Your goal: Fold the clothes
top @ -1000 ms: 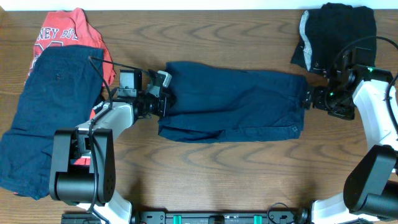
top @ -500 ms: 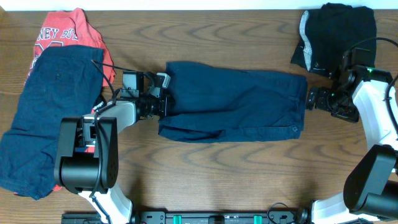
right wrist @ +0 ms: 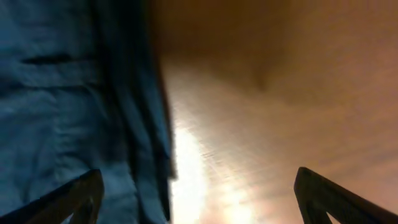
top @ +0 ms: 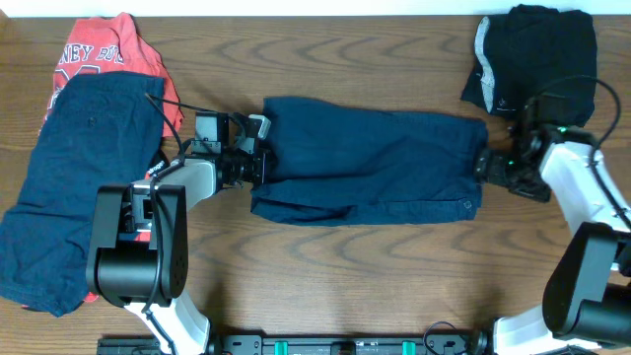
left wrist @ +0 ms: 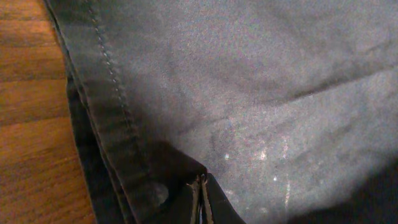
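A navy pair of shorts (top: 375, 163) lies folded flat across the middle of the wooden table. My left gripper (top: 264, 163) is at its left end. In the left wrist view the fingers (left wrist: 200, 202) are pressed together on the navy cloth (left wrist: 261, 93) beside its stitched edge. My right gripper (top: 483, 165) is at the shorts' right end. In the right wrist view its fingers (right wrist: 199, 199) are wide apart, low over the table, with the cloth's edge (right wrist: 62, 93) just inside the left finger.
At the far left a large navy garment (top: 79, 168) lies over a red printed T-shirt (top: 104, 49). A black garment (top: 537, 49) lies at the back right, close behind the right arm. Bare wood (right wrist: 280, 93) shows right of the shorts.
My right gripper has moved down at the shorts' right edge. The left gripper and the shorts have barely moved.
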